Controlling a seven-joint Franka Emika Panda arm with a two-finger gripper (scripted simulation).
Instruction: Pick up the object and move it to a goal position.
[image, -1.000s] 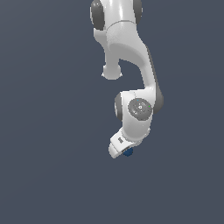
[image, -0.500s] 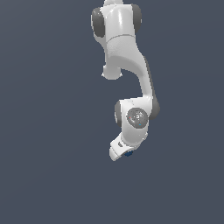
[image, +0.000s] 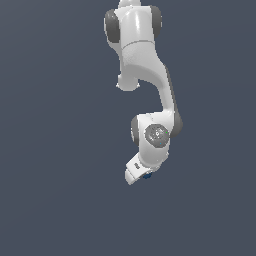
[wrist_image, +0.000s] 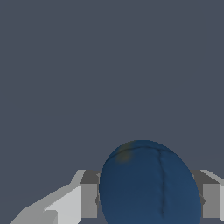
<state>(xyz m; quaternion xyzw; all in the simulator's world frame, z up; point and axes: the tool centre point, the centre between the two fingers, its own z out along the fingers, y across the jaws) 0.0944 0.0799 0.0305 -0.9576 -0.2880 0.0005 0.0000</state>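
The small dark blue ball (wrist_image: 148, 183) sits between my two grey fingers (wrist_image: 89, 199) in the wrist view, touching both pads. My gripper (wrist_image: 148, 201) is shut on it. In the exterior view the white arm hangs down the middle of the picture, and only a small blue patch of the ball (image: 147, 176) shows under the white hand, where the gripper (image: 145, 176) is mostly hidden by the hand body. No goal marker shows in either view.
A plain dark grey-blue surface (image: 60, 200) fills the background of both views. The arm's upper links (image: 135, 45) rise to the top edge of the exterior view.
The arm has hardly moved in the exterior view, and the hand with the ball is about where it was. The ball stays gripped.
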